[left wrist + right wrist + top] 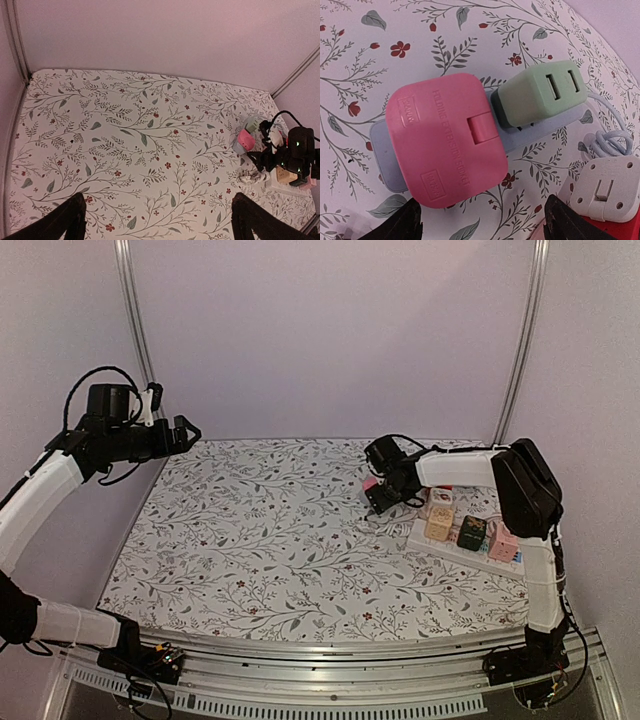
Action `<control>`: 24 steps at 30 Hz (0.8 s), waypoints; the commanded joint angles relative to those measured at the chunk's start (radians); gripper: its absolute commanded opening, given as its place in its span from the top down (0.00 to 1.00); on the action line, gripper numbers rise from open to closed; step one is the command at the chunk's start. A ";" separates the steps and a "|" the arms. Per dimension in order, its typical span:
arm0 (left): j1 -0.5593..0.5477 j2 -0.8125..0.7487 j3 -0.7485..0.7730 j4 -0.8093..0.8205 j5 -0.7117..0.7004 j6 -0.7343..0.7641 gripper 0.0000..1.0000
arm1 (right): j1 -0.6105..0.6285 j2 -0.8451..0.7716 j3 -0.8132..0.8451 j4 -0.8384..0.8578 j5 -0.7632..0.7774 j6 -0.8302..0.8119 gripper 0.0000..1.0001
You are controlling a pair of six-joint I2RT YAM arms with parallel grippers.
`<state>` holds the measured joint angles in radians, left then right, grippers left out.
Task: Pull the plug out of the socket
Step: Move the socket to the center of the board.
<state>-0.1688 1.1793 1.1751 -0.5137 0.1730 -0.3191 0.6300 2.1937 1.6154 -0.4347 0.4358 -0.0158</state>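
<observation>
1. left arm [40, 500]: raised over the table's left edge, elbow bent, forearm pointing right.
2. left gripper [188, 430]: hung high above the cloth at far left. Jaws stood wide apart with nothing between them. It was well apart from the pink plug.
3. cloth [260, 530]: white, printed with grey-green sprigs and small red flowers. It covered the tabletop.
4. right gripper [383, 502]: low over the cloth, right of centre, directly above the pink plug. Jaws were apart, with a finger [395, 222] off each side of the plug's near edge. Contact could not be told.
5. pink plug [440, 140]: square with rounded corners and raised lettering on top. It sat flat in the socket, covering most of one end, not yet pulled out.
6. socket [382, 160]: pale grey-blue block lying on the cloth, showing under and beside the pink plug.
7. green adapter [540, 92]: had two slots in its face and was plugged into the same socket, just beside the pink plug.
8. cable [615, 142]: white, looped on the cloth right of the adapter.
9. white plug [610, 187]: sat on a red base near the right-hand finger.
10. strip [432, 543]: white, near the table's right edge. It carried a tan cube [439, 525], a green cube [472, 532] and a pink cube [503, 545] in a row.
11. right arm [530, 490]: rose from its base at lower right and reached left.
</observation>
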 commanded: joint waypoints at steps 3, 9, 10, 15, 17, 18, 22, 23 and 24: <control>0.009 0.016 -0.015 0.000 0.007 -0.003 0.00 | 0.009 0.050 0.010 0.052 0.070 0.011 0.17; 0.010 0.018 -0.015 -0.001 0.006 -0.004 0.01 | 0.009 0.056 0.036 0.061 0.097 0.047 0.18; 0.010 0.018 -0.015 -0.002 0.008 -0.004 0.00 | 0.009 0.052 0.037 0.064 0.097 0.048 0.18; 0.011 0.016 -0.013 -0.004 0.011 -0.006 0.00 | 0.009 0.016 0.035 0.079 0.087 0.069 0.19; 0.012 0.014 -0.013 -0.005 0.010 -0.005 0.01 | 0.010 -0.006 0.036 0.090 0.079 0.077 0.18; 0.013 0.014 -0.013 -0.006 0.012 -0.006 0.00 | 0.009 -0.011 0.038 0.093 0.080 0.083 0.18; 0.017 0.008 -0.013 -0.006 0.012 -0.005 0.00 | 0.008 -0.021 0.057 0.093 0.087 0.095 0.20; 0.017 0.007 -0.012 -0.006 0.013 -0.006 0.01 | 0.008 -0.023 0.058 0.093 0.088 0.096 0.22; 0.018 0.006 -0.012 -0.005 0.012 -0.005 0.00 | 0.009 -0.026 0.058 0.093 0.090 0.098 0.23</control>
<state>-0.1650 1.1870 1.1751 -0.5140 0.1734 -0.3233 0.6350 2.2280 1.6356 -0.3737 0.5041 0.0509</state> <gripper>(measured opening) 0.995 0.791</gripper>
